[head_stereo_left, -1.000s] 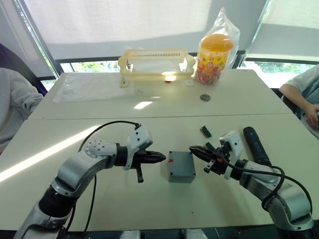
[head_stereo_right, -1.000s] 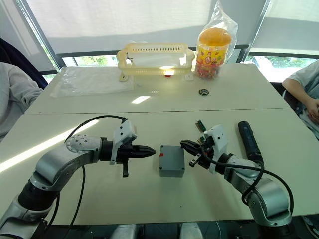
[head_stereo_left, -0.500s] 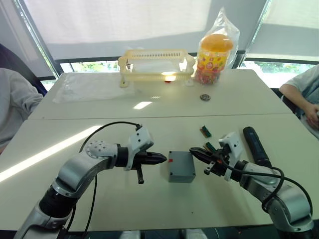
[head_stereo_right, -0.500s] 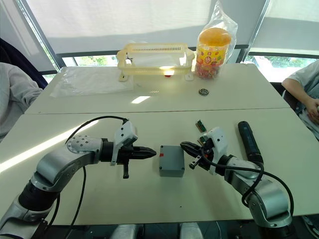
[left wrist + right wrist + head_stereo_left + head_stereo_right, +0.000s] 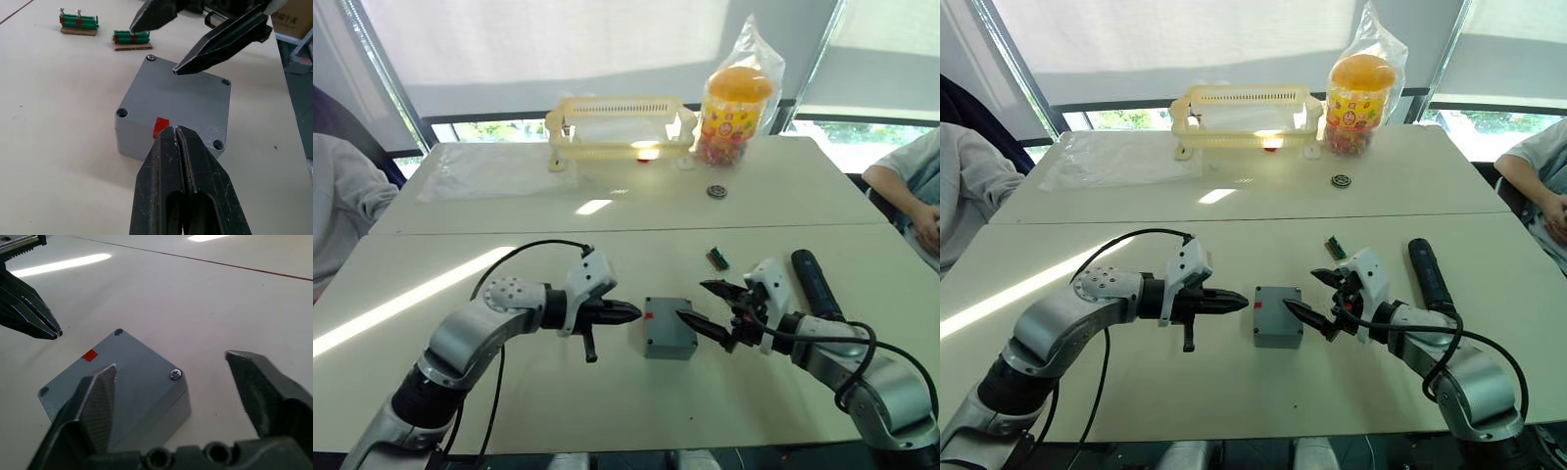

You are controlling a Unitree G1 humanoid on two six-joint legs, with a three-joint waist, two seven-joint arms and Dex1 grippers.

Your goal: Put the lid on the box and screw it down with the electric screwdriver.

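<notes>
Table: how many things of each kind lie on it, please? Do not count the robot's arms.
Box: 1
Lid, on the box: 1
Screwdriver: 1
Green connectors: 2
Yellow basket: 1
Jar in a bag: 1
Small round part: 1
Clear plastic sheet: 1
Total: 9
</notes>
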